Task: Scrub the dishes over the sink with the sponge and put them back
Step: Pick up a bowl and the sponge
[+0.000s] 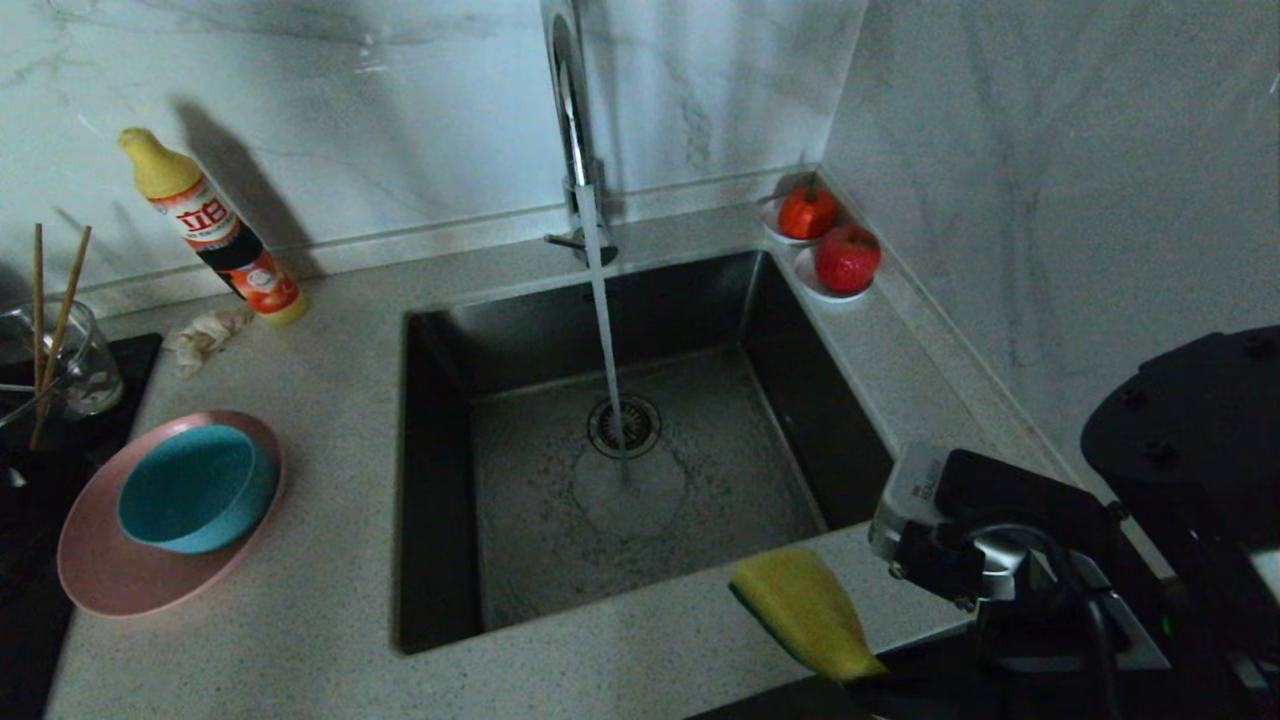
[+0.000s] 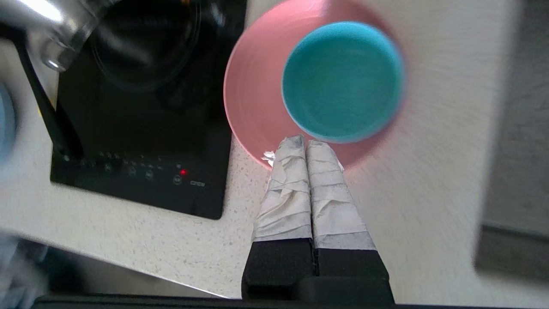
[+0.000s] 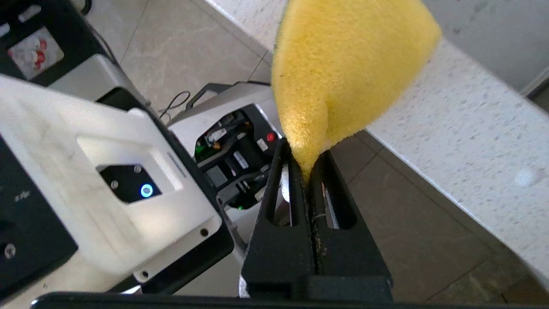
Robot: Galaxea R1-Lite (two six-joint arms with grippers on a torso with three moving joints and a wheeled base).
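I have the sponge [image 3: 343,68] pinched in the right gripper [image 3: 309,171] — its fingers are clamped tight on one yellow corner, and the rest of the pad sticks out past the tips. In the head view that arm sits at the near right, with the sponge [image 1: 805,610] held over the front edge of the counter [image 1: 330,560] by the sink's near right corner, green scouring face showing as a thin dark edge underneath.

The left gripper [image 2: 305,141] is closed on nothing, its two taped fingers [image 2: 287,189] pressed flat together, and it hangs above the counter with the tips pointing at the near rim of the pink plate [image 2: 248,98]. The teal bowl [image 2: 341,81] sits inside the plate, off to one side of it, and looks empty.

So I judge this the fetching step: sponge in hand, no dish picked up yet. Next I need to open the left fingers before going down, then take the bowl by its rim and carry it over the sink [image 1: 440,330], where water already runs from the faucet [image 1: 572,110] onto the drain strainer [image 1: 624,427].

The plate [image 1: 110,570] and bowl [image 1: 195,488] lie on the counter to the left of the basin — the plate's far edge just beside the black cooktop [image 1: 30,620]. The chopsticks [image 1: 60,320] stand upright in a clear glass cup [image 1: 90,365] behind them. The plate is wide and shallow, matte and smooth; I see no food on either dish.
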